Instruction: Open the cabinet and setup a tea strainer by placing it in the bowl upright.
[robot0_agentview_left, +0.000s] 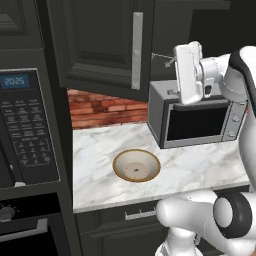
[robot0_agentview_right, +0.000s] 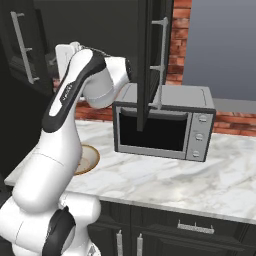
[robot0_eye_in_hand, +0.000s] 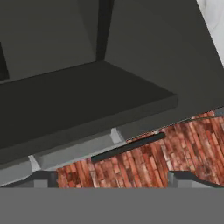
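The cabinet (robot0_agentview_left: 100, 45) hangs above the counter. Its left door carries a long silver handle (robot0_agentview_left: 137, 50). Its right door (robot0_agentview_right: 146, 65) stands swung out, edge-on over the microwave. My white hand (robot0_agentview_left: 189, 72) is raised at the open right half, just above the microwave. In the hand view my gripper (robot0_eye_in_hand: 116, 179) is open with nothing between its fingertips (robot0_eye_in_hand: 43, 178), facing the dark cabinet door (robot0_eye_in_hand: 87, 100) and brick beyond. A thin wire (robot0_agentview_left: 160, 56), perhaps the tea strainer's handle, pokes from the opening; its mesh basket is hidden. The bowl (robot0_agentview_left: 136, 165) sits on the marble counter, holding nothing.
A silver microwave (robot0_agentview_left: 200, 117) stands on the counter (robot0_agentview_left: 100, 150) right under my hand. A tall black oven column (robot0_agentview_left: 27, 130) bounds the counter on the left. Red brick (robot0_agentview_left: 100, 107) backs it. Dark drawers (robot0_agentview_right: 195, 227) run below the counter edge.
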